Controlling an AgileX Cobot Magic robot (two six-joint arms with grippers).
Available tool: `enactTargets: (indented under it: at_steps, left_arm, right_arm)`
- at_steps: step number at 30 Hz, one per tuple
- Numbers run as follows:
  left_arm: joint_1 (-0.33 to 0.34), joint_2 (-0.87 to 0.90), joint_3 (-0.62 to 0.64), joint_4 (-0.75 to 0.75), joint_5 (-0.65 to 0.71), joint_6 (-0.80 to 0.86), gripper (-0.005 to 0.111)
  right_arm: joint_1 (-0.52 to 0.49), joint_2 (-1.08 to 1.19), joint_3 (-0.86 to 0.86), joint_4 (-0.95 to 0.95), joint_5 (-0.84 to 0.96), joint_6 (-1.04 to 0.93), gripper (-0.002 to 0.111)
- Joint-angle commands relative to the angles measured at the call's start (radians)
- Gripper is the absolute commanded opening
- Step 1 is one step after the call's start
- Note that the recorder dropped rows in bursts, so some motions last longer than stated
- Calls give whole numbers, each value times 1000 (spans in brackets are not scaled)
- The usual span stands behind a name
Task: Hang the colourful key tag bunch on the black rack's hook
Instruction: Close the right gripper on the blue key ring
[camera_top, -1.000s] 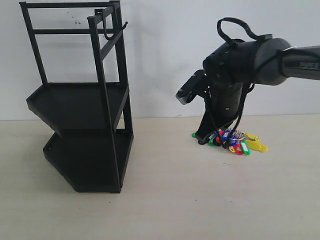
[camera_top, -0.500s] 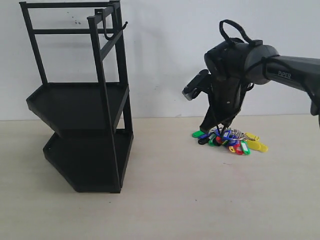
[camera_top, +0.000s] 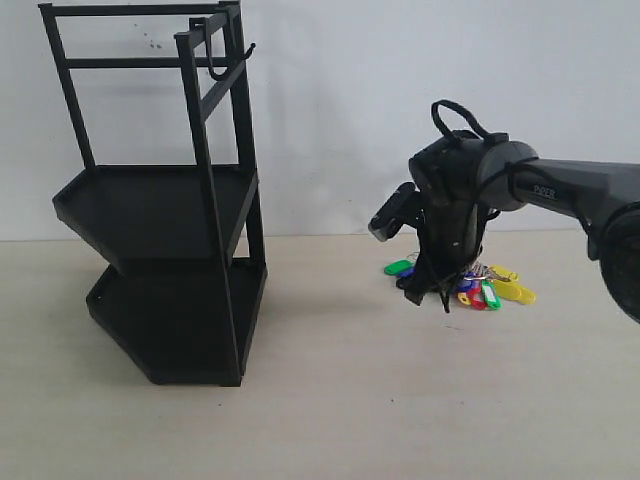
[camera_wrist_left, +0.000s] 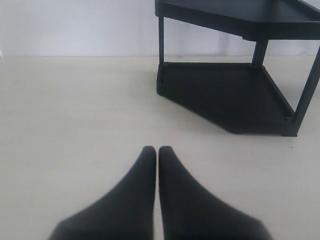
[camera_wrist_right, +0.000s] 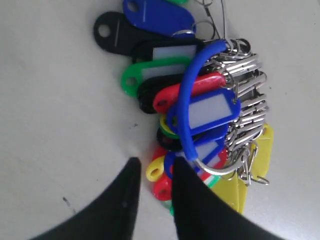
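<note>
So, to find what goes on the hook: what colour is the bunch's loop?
The loop is blue, clearest in the right wrist view.

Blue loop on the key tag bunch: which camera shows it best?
Right wrist view: the blue loop arcs over the colourful key tag bunch in close-up, near the right gripper. In the exterior view the loop is too small to make out. The left wrist view misses it, facing the black rack.

Pale beige tabletop (camera_top: 400, 400), plain white wall (camera_top: 400, 100)
</note>
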Motion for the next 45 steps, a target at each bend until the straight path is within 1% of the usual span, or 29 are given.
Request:
enactTargets:
  at_steps: [1,3,6,8,11,15,20,25,37,45]
  left_arm:
    - [4,-2,-1,-7,-14,-10,4]
    - [4,-2,-1,-7,-14,-10,4]
    - [4,-2,-1,-7,-14,-10,4]
    - [4,-2,-1,-7,-14,-10,4]
    - [4,-2,-1,-7,-14,-10,4]
    - [4,-2,-1,-7,-14,-10,4]
    - [4,-2,-1,-7,-14,-10,4]
    - [4,-2,-1,-7,-14,-10,4]
    - [4,-2,-1,-7,-14,-10,4]
    - [4,-2,-1,-7,-14,-10,4]
  right_arm:
    - [15,-7,-4,-45,-60,63,52]
    - [18,-1,-4,-61,-82,84,47]
    - [18,8,-4,-61,-99,84,35]
    - [16,13,-4,-62,-109,84,32]
    - [16,18,-4,-70,-127,84,34]
    - [14,22,-4,-91,-130,89,40]
    - [10,22,-4,-102,-134,105,41]
    - [-15,22,-4,-101,-135,121,41]
    - [-16,41,-4,-75,-142,110,41]
    - [-16,61,-4,-81,-196,114,41]
